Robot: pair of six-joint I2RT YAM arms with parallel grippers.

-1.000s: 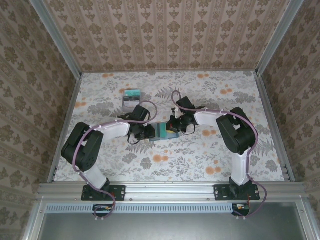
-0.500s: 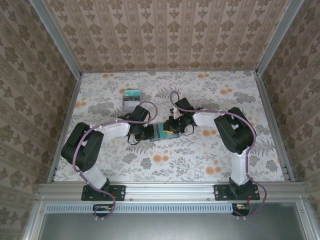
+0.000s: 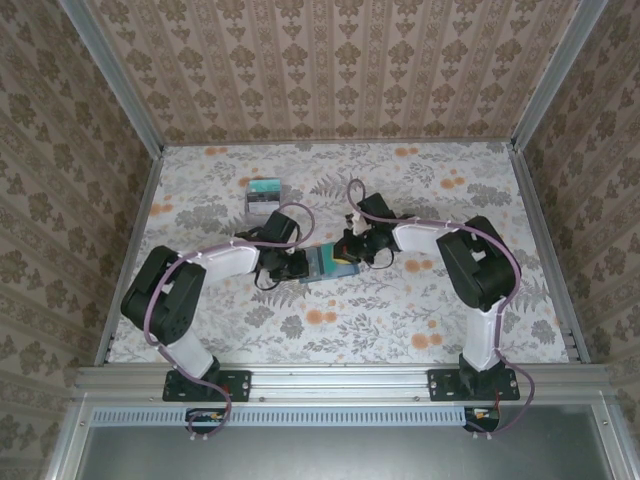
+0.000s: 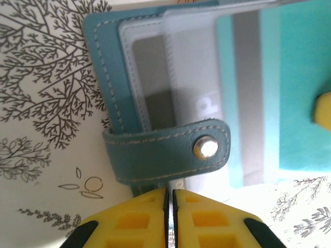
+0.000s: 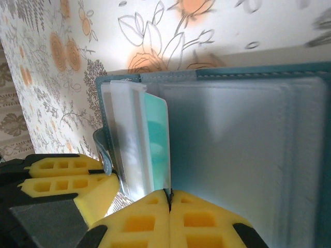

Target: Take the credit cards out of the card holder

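Holder [image 3: 322, 266] is lying open mid-table [image 3: 420, 320], in the same spot as a second ago. Left gripper [image 3: 297, 266] is sitting at its left edge and right gripper [image 3: 346, 252] at its right side, both touching it.

Left wrist view: the left gripper [image 4: 168, 199] pads are sitting almost together with only a hairline slit between them, just below the strap [image 4: 165, 155] and its snap [image 4: 205, 148]. The holder's lower edge is running in under the pads. It's possibly pinched, can't tell from this angle.

Right wrist view: the right gripper [image 5: 169, 199] jaws are pressing fully together on the edge of a mint card [image 5: 156, 139]. The card is standing up out of the clear sleeves [image 5: 129, 139], lifted off the holder's panel.

Versus earlier: the right arm is sitting slightly further right than half a second ago, roughly back where it was a second ago. The left arm is barely differing. The grey stack [image 3: 263, 196] is staying put toward the back, left of centre, well apart from the holder.
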